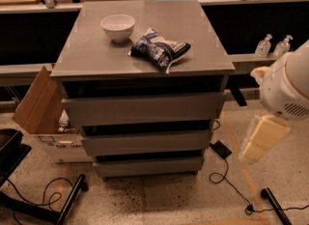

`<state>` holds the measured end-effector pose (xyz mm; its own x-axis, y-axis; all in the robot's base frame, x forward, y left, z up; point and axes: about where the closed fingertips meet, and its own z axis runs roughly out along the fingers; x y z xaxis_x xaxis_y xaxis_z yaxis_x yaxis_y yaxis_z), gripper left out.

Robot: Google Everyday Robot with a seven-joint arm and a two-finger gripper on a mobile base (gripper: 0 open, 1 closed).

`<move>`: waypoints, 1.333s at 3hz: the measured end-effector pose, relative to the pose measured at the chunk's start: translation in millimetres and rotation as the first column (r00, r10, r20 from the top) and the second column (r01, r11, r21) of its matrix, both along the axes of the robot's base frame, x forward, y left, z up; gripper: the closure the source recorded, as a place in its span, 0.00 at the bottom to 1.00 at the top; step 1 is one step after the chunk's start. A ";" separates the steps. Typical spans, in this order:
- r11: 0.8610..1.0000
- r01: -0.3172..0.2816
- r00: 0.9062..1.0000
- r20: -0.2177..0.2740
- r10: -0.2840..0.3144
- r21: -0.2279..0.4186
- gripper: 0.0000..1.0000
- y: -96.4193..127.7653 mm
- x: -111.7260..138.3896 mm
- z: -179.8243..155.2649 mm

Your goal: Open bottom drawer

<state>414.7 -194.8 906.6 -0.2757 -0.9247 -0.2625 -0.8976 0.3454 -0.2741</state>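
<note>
Speckled terrazzo floor (159, 202) surrounds a grey three-drawer cabinet (145, 64) standing in the middle of the view. On its top, a white bowl (118, 27) sits toward 11 o'clock, and a dark blue snack bag (159, 50) lies just beside it toward the centre. The bottom drawer (149, 165) is at the cabinet's 6 o'clock, lowest of the three fronts and pushed in, with a dark slit above it. At 9 o'clock leans an open cardboard box (41, 118). At 3 o'clock hangs the white robot arm (287, 89). Its cream gripper (264, 137) hangs below it, well apart from the cabinet, touching nothing; it is open.
</note>
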 end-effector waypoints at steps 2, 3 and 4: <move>0.998 0.018 0.995 0.098 -0.013 -0.053 0.00 26.2 5.7 -97.0; 0.998 0.019 0.996 0.093 -0.014 -0.056 0.00 26.9 5.2 -101.5; 0.996 0.029 0.997 0.072 -0.023 -0.079 0.00 35.5 4.9 -149.4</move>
<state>419.6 -159.3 757.3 -0.2832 -0.9362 -0.2082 -0.8657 0.3430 -0.3647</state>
